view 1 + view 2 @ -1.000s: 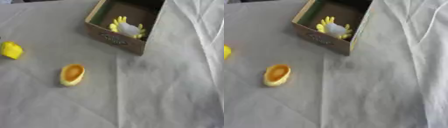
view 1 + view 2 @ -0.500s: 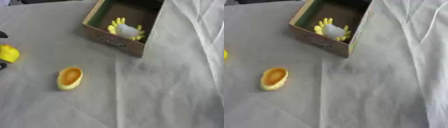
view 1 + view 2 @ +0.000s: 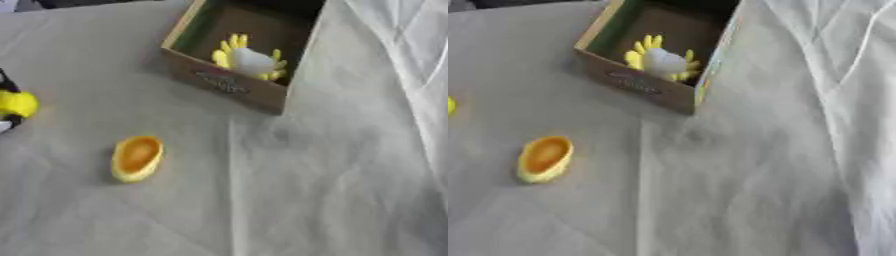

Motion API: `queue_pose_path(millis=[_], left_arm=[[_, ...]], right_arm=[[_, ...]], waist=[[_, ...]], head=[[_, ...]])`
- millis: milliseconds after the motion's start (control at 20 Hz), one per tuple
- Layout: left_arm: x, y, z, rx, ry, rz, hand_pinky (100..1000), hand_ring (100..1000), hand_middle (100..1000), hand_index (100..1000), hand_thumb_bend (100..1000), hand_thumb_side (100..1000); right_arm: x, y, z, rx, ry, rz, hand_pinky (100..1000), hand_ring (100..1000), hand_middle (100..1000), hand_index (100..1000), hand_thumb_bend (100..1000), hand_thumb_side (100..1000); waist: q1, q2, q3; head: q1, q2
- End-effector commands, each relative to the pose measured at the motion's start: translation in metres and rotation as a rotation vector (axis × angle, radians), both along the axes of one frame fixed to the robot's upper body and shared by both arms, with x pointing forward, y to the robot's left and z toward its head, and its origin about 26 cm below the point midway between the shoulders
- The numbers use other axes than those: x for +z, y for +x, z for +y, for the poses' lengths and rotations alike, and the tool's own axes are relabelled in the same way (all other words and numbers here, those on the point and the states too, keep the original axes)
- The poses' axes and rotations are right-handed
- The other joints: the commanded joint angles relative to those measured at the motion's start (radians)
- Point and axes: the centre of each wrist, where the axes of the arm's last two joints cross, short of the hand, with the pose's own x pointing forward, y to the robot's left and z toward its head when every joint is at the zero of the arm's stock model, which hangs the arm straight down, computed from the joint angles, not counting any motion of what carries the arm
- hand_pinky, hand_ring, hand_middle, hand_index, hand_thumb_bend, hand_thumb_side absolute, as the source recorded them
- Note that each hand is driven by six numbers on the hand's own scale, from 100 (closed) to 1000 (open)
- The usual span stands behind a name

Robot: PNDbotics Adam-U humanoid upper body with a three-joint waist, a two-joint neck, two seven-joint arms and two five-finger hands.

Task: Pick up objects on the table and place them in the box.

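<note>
The robot's left hand, barely visible at the tabletop's left edge, touches a round yellow object; its grip cannot be determined. The open cardboard box lies toward the far middle. The right hand is out of view.

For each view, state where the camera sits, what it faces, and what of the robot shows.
Left eye view: in the head, looking down at the box, orange shell and yellow object; a black bit of the left hand shows at the left edge.
Right eye view: same head, same scene; no hand shows.
Both share the box and shell.
</note>
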Motion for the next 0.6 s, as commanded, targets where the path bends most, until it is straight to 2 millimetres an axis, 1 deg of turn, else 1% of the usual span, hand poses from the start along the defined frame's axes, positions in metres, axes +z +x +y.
queue_pose_path(millis=[50, 100, 150, 250, 350, 450, 600], left_arm=[[0.023, -0.003, 0.004, 0.017, 0.029, -0.088, 550, 437, 418, 503, 446, 100], [0.025, -0.004, 0.004, 0.021, 0.034, -0.106, 542, 426, 408, 496, 454, 100], [0.026, -0.004, 0.003, 0.025, 0.039, -0.123, 516, 394, 380, 471, 467, 100], [0.029, -0.005, 0.002, 0.028, 0.045, -0.161, 491, 375, 359, 448, 473, 100], [0.032, -0.006, 0.000, 0.020, 0.048, -0.190, 490, 378, 364, 453, 467, 100], [0.040, -0.007, -0.006, -0.012, 0.049, -0.215, 494, 379, 367, 456, 447, 100], [0.058, -0.008, -0.021, -0.085, 0.029, -0.250, 498, 386, 373, 464, 426, 100]], right_arm=[[0.008, -0.004, 0.001, 0.002, -0.015, -0.021, 892, 1000, 677, 871, 100, 572], [0.007, -0.004, 0.001, 0.002, -0.015, -0.020, 892, 1000, 676, 871, 100, 572], [0.007, -0.004, 0.001, 0.002, -0.015, -0.019, 892, 1000, 676, 871, 100, 572], [0.007, -0.004, 0.001, 0.002, -0.017, -0.015, 892, 1000, 676, 871, 100, 572], [0.007, -0.004, 0.000, 0.001, -0.017, -0.012, 892, 1000, 676, 871, 100, 573], [0.006, -0.004, 0.000, -0.002, -0.017, -0.008, 891, 1000, 677, 871, 100, 573], [0.006, -0.005, -0.002, -0.007, -0.017, -0.004, 891, 1000, 677, 871, 100, 574]], waist=[[0.000, -0.024, 0.004], [0.001, -0.025, 0.005], [0.002, -0.027, 0.006], [0.003, -0.030, 0.007], [0.005, -0.033, 0.009], [0.007, -0.037, 0.012], [0.011, -0.045, 0.017]], head=[[0.004, -0.005], [0.005, -0.004], [0.006, -0.002], [0.004, -0.001], [0.002, 0.001], [0.001, 0.004], [-0.001, 0.009]])
